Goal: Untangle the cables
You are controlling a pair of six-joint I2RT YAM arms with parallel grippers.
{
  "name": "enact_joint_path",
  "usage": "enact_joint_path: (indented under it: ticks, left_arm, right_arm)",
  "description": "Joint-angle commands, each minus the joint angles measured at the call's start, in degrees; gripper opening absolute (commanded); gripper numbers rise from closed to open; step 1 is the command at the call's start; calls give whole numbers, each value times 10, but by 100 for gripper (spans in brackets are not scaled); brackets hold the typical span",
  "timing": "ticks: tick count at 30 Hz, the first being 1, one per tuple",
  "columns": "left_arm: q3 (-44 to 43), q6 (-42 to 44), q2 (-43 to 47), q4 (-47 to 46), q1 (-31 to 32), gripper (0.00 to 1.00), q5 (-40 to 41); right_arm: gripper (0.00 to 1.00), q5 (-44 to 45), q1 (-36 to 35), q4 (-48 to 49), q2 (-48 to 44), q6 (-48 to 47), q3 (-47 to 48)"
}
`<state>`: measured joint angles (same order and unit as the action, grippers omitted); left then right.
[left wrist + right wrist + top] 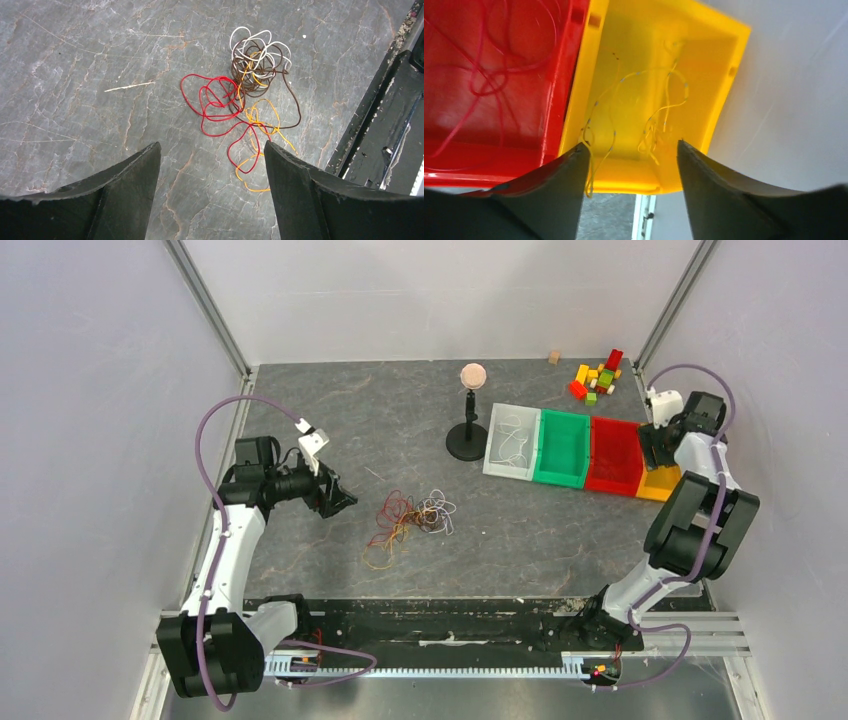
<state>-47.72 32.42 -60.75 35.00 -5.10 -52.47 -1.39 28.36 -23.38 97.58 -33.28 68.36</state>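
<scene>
The cables (410, 518) lie as a loose tangle of red, orange, white and brown strands on the grey table; in the left wrist view the cables (245, 95) sit just ahead of my fingers. My left gripper (335, 498) (212, 150) hovers left of them, open and empty. My right gripper (655, 445) (633, 147) hangs open over the yellow bin (657, 483) (719, 100). Thin yellow wire (654, 125) lies inside that bin, one loop draping over the near rim beside my left finger (569, 185). Nothing sits between the jaws.
Beside the yellow bin stand a red bin (615, 455) (559, 100) holding red wire (489, 82), a green bin (562, 447) and a white bin (512, 440). A black stand with a pink ball (468, 430) and coloured blocks (597, 377) are at the back.
</scene>
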Motion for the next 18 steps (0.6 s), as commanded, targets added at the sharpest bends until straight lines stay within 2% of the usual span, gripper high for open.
enact_joint_path:
  ticks: [1, 3, 5, 8, 10, 13, 15, 18]
  left_arm:
    - [-18, 17, 2, 22, 2, 82, 10]
    - [-18, 21, 4, 24, 2, 82, 12]
    - [-17, 21, 5, 27, 2, 82, 14]
    - [-18, 38, 5, 42, 2, 82, 14]
    - [-19, 55, 6, 59, 2, 82, 15]
    - [-18, 61, 2, 75, 2, 81, 15]
    - [-22, 56, -3, 91, 1, 80, 11]
    - [-20, 29, -11, 96, 4, 78, 14]
  right_arm:
    - [74, -89, 0, -74, -49, -4, 75]
    - [85, -110, 0, -119, -67, -11, 98]
    - [91, -128, 1, -165, -78, -18, 136]
    - [93, -167, -2, -242, -86, -34, 187]
    - [90, -210, -18, -305, -88, -53, 223]
    - [86, -261, -114, -348, -120, -16, 213]
    - [84, -292, -195, -295, -162, 70, 153]
    - [81, -293, -341, -158, -215, 190, 54]
